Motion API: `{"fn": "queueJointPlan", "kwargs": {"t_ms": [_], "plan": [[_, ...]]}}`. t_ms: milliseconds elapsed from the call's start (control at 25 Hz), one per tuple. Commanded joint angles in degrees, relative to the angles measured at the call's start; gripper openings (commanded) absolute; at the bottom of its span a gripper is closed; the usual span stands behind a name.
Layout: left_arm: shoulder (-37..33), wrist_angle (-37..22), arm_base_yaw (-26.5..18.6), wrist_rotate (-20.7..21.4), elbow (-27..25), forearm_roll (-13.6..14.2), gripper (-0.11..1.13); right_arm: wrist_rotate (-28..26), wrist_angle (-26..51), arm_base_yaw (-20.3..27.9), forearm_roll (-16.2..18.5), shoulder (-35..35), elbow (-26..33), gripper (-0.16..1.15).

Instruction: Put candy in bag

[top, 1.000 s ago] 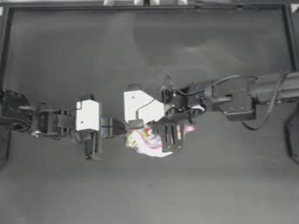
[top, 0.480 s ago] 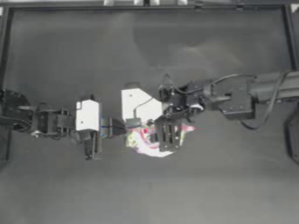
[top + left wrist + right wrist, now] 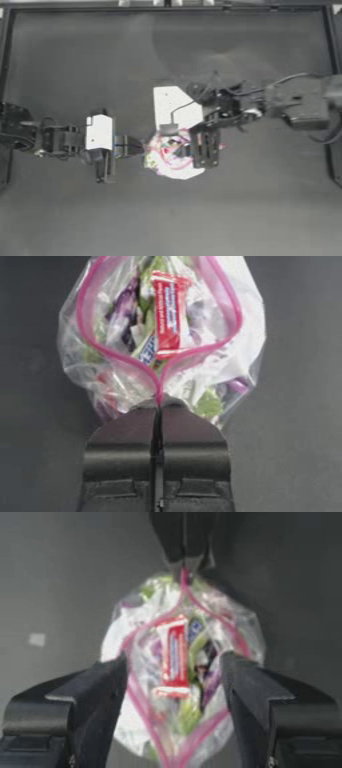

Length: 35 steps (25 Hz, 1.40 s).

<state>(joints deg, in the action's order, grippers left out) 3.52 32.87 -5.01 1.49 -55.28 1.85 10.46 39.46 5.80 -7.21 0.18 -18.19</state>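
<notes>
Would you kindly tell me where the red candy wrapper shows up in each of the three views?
Top view: too small to pick out inside the bag, between the two grippers.
Left wrist view: the candy stands in the bag's open mouth, beyond the shut left gripper.
Right wrist view: the candy lies between the open right gripper's fingers.
Shared landmark: the pink seal strip.

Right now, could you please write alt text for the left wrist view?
The left gripper, jaws shut, pinches the pink seal of the bag, whose mouth gapes open. A red-wrapped candy stands in the opening among other sweets.
</notes>
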Motion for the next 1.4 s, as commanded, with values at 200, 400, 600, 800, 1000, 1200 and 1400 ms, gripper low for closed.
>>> {"fn": "queueJointPlan", "kwargs": {"t_ms": [200,400,600,800,1000,1200,1400], "plan": [[-7.47,-2.37,-0.18,2.72,0.26,0.00,0.03,-1.05,-3.96,0.18,0.26,-10.02,-5.01,0.88],[-9.58,-5.10,-0.35,3.52,0.53,-0.18,0.03,-2.02,-5.54,0.70,0.44,-13.71,-8.53,0.88],[-11.34,-5.71,-0.35,3.69,0.35,-0.09,0.03,-3.16,-7.38,0.70,1.23,-17.05,-11.25,0.88],[-13.01,-6.59,-0.44,4.13,0.18,-0.18,0.03,-5.80,-8.88,0.70,3.87,-20.21,-14.15,0.88],[-14.33,-8.17,-0.62,4.57,0.18,-0.09,0.03,-8.88,-10.81,0.70,6.15,-22.94,-16.88,0.88],[-14.50,-8.44,-0.62,4.66,0.18,-0.18,0.03,-10.55,-12.04,0.79,6.86,-24.87,-18.90,0.88],[-15.64,-9.93,-0.62,4.66,0.09,-0.18,0.03,-10.72,-12.74,0.70,6.86,-25.66,-19.69,0.88]]}}
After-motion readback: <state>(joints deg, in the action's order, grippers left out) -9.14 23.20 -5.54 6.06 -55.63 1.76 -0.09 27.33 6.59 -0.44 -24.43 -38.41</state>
